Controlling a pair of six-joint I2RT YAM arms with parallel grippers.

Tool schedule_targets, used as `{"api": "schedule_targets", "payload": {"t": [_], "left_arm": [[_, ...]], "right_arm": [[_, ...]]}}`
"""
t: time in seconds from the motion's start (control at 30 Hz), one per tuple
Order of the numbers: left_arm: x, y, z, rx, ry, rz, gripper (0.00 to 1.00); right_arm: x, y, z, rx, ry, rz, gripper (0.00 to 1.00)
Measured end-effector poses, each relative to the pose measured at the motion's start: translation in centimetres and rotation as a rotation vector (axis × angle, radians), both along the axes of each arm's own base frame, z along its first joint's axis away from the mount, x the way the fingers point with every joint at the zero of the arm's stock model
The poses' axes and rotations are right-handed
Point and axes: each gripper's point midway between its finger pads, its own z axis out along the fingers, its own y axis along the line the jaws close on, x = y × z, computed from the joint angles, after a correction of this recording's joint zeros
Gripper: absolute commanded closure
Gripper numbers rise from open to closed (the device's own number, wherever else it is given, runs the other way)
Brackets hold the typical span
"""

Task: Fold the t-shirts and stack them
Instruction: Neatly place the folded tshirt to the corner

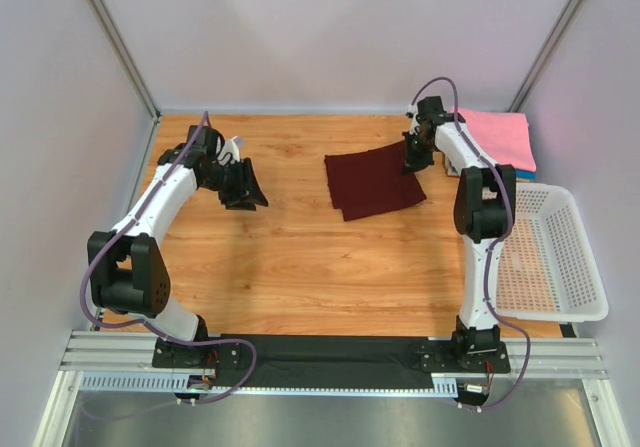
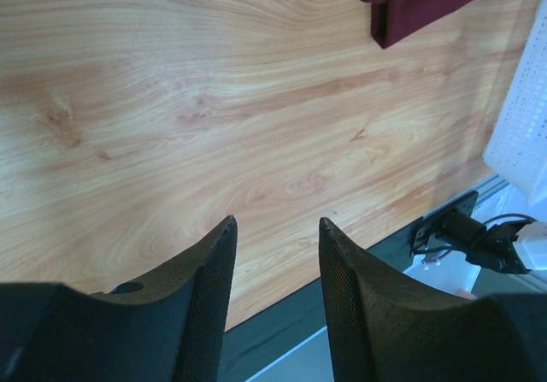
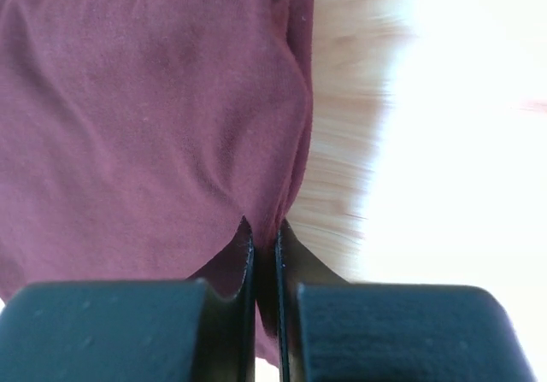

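Your right gripper point(image 3: 263, 228) has pinched the right edge of the maroon tee point(image 1: 370, 182), lying near the far edge of the bench point(image 1: 300, 257), probably to carry it to the pink stack point(image 1: 497, 135) in the far right corner, while your left gripper point(image 2: 275, 254) hangs half-open and empty.

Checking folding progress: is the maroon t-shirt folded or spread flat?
Folded: the maroon t-shirt lies as a compact rectangle, layered edges showing.

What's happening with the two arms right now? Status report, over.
Right gripper shut on maroon t-shirt, right edge. Left gripper open, empty, above the table. Pink t-shirt folded at far right; path between looks clear.
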Motion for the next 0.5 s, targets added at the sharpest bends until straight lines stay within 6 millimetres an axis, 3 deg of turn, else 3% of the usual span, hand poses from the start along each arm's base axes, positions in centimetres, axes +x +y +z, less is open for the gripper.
{"api": "schedule_targets", "payload": {"t": [0.17,0.5], "left_arm": [[0.1,0.3,0.0,-0.006,0.001,0.010,0.50],[0.2,0.7,0.2,-0.009,-0.004,0.021,0.50]], "right_arm": [[1.0,-2.5,1.9,-0.105,-0.034,-0.033,1.00],[3.3,-5.3,7.0,-0.222,-0.146,-0.044,1.00]]}}
